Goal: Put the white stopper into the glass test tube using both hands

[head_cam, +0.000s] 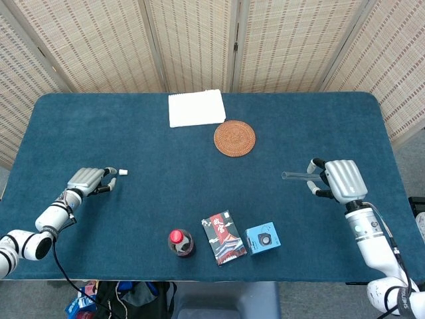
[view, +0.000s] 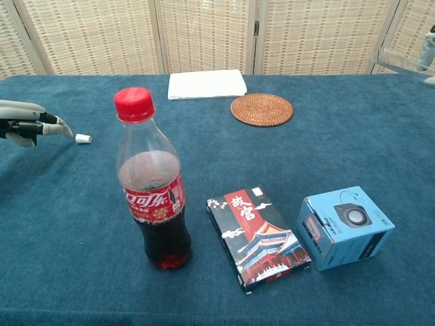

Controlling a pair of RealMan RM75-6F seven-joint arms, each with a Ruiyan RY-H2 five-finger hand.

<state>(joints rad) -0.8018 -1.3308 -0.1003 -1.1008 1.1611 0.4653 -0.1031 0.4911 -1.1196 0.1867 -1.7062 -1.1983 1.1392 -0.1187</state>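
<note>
The small white stopper [head_cam: 123, 172] [view: 83, 138] lies on the blue table at the left. My left hand [head_cam: 89, 180] [view: 27, 123] is low over the cloth just left of it, fingertips a short gap from the stopper, holding nothing. My right hand [head_cam: 337, 180] grips the glass test tube [head_cam: 296, 175] at the right side; the tube lies level and points left. In the chest view only the tube's end [view: 401, 62] and a bit of my right hand [view: 429, 60] show at the top right corner.
A cola bottle [head_cam: 180, 242] [view: 153, 182], a card box [head_cam: 224, 237] [view: 258, 237] and a blue box [head_cam: 263, 238] [view: 344, 226] stand near the front edge. A woven coaster [head_cam: 234, 137] and a white folded cloth [head_cam: 196, 107] lie at the back middle.
</note>
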